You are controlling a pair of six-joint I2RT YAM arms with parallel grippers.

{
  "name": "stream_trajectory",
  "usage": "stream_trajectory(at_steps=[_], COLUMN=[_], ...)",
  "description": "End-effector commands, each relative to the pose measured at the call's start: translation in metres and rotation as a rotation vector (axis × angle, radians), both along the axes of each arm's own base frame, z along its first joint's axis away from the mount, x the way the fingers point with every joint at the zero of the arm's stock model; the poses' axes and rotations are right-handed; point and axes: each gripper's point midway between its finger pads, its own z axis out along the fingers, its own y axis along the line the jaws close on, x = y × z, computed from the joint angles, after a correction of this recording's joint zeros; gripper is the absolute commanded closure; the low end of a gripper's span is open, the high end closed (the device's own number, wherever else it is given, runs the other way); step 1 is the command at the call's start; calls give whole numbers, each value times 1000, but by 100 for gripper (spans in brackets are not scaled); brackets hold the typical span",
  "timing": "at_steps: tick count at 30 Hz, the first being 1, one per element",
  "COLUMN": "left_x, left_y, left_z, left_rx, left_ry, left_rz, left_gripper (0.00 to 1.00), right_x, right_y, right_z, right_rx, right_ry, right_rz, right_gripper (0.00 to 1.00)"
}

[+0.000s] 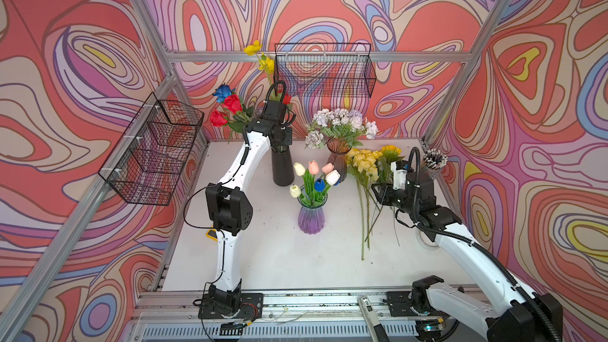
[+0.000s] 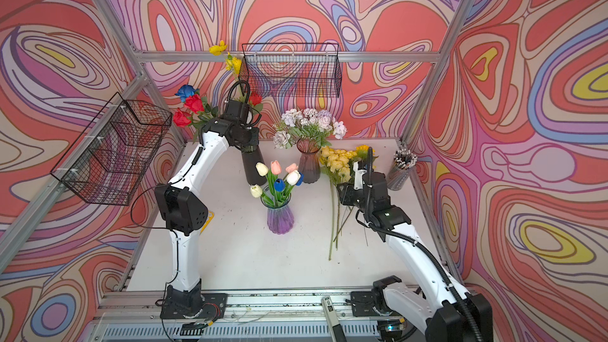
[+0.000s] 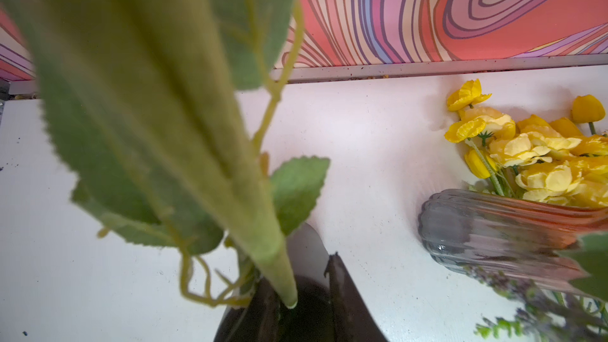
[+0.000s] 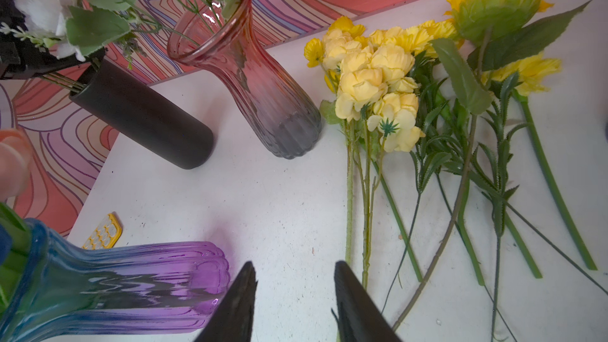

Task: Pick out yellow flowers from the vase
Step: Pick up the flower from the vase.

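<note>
the white table (image 1: 263, 258) fills the floor of the booth. the left arm (image 1: 237, 166) reaches up and over to the tall black vase (image 1: 283, 167) at the back, while the right arm (image 1: 477, 258) bends low over the table's right side. nearer the front stands a purple vase (image 1: 311, 217) of tulips, and behind it a pink-and-grey vase (image 1: 339, 162) of pale blooms. a heap of yellow flowers (image 1: 363, 162) lies flat on the table just right of that vase, stems pointing to the front. one stem of yellow blossoms (image 1: 253, 48) stands in the black vase, rising above the red and blue roses (image 1: 232, 102). the right gripper (image 4: 294, 287) hangs over the table beside the stems, jaws apart, nothing between them. the left gripper (image 3: 301, 286) sits at the black vase's mouth; a big leaf (image 3: 148, 110) hides it, so i cannot tell whether it grips anything.
</note>
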Motion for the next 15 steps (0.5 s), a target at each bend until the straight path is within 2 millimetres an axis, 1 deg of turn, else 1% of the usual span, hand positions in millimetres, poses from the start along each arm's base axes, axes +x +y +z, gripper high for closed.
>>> stream_trajectory(at_steps=[1, 9, 15], left_x=[3, -3, -17], left_y=[-3, -3, -4], left_z=[-12, 1, 18], left_rx=[-8, -10, -8], left_ry=[16, -13, -47], left_rz=[-15, -37, -91], left_gripper=[84, 96, 97], right_x=[-2, 0, 1], right_y=[-3, -2, 0], right_z=[-1, 3, 4], right_rx=[-8, -5, 2], right_ry=[-4, -11, -9], right_rz=[-8, -5, 5], right_gripper=[59, 59, 59])
